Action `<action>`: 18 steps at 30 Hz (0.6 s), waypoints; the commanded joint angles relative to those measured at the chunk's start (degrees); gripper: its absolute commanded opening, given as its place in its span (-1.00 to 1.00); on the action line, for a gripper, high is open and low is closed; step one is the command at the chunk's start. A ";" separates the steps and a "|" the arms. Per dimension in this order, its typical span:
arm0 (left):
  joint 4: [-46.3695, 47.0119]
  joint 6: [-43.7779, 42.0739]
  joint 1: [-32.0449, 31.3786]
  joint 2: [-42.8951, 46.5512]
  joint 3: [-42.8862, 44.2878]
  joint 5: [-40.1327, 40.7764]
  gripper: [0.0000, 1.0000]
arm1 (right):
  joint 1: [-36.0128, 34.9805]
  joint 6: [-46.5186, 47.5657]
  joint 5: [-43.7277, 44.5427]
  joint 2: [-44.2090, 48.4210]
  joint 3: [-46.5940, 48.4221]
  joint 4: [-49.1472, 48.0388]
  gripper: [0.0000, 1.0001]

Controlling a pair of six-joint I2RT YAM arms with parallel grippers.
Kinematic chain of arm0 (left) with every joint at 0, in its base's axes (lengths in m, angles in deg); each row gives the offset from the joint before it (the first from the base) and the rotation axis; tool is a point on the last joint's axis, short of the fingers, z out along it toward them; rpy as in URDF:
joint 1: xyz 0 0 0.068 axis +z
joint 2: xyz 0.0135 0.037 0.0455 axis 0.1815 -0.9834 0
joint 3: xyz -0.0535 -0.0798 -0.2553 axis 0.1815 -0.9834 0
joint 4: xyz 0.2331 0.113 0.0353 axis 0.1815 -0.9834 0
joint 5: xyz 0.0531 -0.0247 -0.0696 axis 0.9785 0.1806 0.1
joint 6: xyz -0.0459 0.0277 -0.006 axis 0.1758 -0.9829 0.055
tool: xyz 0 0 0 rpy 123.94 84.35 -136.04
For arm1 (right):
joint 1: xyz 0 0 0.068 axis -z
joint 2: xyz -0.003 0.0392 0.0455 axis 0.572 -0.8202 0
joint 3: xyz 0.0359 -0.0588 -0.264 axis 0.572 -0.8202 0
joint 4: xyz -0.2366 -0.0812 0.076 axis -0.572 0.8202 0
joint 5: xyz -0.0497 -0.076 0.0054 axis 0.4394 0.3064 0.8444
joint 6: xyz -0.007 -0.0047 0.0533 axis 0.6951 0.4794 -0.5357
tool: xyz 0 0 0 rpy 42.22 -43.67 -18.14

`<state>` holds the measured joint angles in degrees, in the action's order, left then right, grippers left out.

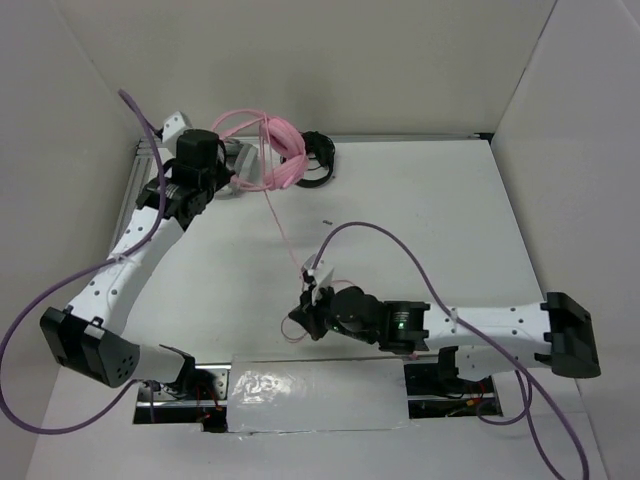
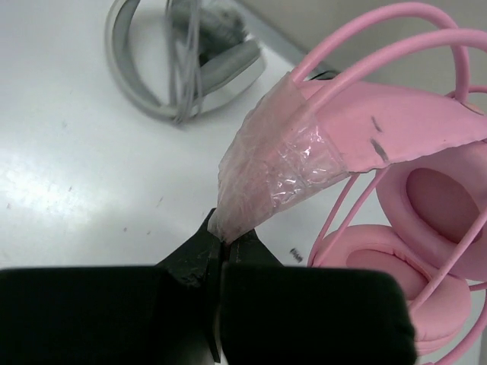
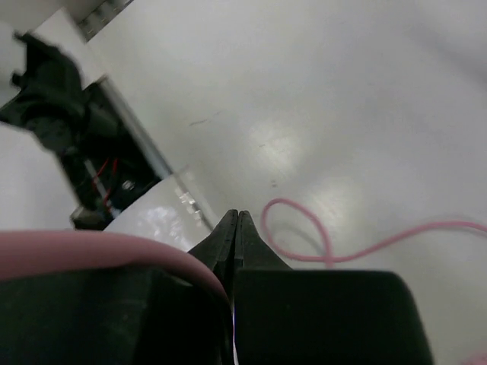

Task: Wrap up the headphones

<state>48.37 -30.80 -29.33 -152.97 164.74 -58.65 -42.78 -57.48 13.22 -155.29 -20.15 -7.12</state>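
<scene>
The pink headphones hang from the left gripper at about 11 o'clock above the white table, close to its far edge. Black headphones sit just beside them at 3 o'clock and grey headphones at their 9 o'clock side. The left gripper is clenched on the tip of a strip of clear film. The film is stuck over the pink headband and stretches taut from the band to the claw. Two padded earcups show at 4 o'clock of that pinch in the left wrist view. The thin pink cable leaves the headphones and runs toward 6 o'clock across the bare table to the right gripper, which sits near the table's middle, slightly toward 7 o'clock. That claw's jaws are pressed together. In the right wrist view a blurred pink length crosses its left finger and disappears into the seam between the fingers, so it appears to be grasping the cable. Beyond the tips, at 2 o'clock, a small loop of cable lies flat on the table.
</scene>
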 commanded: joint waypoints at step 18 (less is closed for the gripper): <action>6.62 -2.96 -8.54 16.42 -32.32 -13.06 -1.00 | 20.44 30.07 24.49 4.76 23.72 22.12 -1.00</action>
<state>47.28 -32.82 -36.39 -142.17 132.08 -67.98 -25.84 -35.95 43.58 -152.18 0.72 19.81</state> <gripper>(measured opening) 0.071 0.007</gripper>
